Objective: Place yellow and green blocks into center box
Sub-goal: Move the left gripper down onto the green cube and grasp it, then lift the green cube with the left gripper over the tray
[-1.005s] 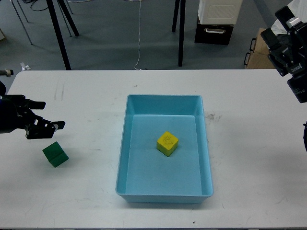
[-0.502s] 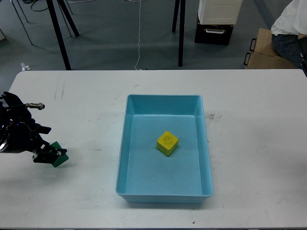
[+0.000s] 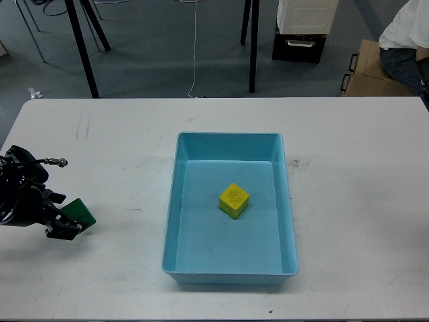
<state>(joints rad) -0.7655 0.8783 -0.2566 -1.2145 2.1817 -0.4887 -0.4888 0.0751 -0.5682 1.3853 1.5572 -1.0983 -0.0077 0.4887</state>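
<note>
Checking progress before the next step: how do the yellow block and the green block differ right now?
The yellow block lies inside the blue box; the green block is outside on the white table. The yellow block stands free; the green block is partly hidden at the left claw. Both look like similar cubes.

Box (image 3: 230,261): light blue, holding a plain yellow block (image 3: 233,200). Left of the box: green block (image 3: 82,212), black left gripper (image 3: 62,227), white table (image 3: 348,201).

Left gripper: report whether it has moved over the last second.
Yes. The left gripper has dropped toward the table's near edge, away from the blue box, and now sits at the green block.
</note>
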